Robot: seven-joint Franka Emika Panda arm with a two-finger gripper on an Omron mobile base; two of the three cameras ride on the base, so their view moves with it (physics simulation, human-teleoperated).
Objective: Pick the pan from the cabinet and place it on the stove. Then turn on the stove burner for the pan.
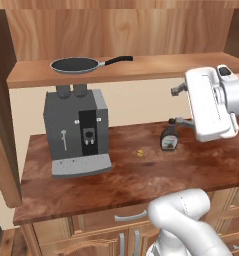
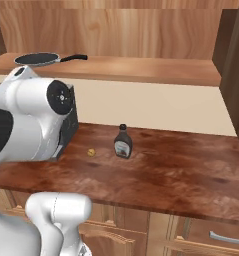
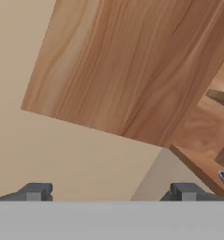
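The pan sits on the cabinet shelf, above the coffee machine. Gripper fingers are wide apart w/ nothing between them.

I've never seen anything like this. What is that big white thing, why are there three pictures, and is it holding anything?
The white thing is a robot arm on a driving base, in a computer-rendered kitchen. Two pictures come from cameras on the base, behind the arm to its left and right. The third comes from a camera on the hand, looking along the gripper; its two dark fingertips stand wide apart with nothing between them, so it holds nothing.

On the wooden shelf of the cabinet lies a dark pan with a thin black handle. Below, on the counter, stand a grey coffee machine and a small dark bottle, with a tiny yellowish thing between them, too small to identify.
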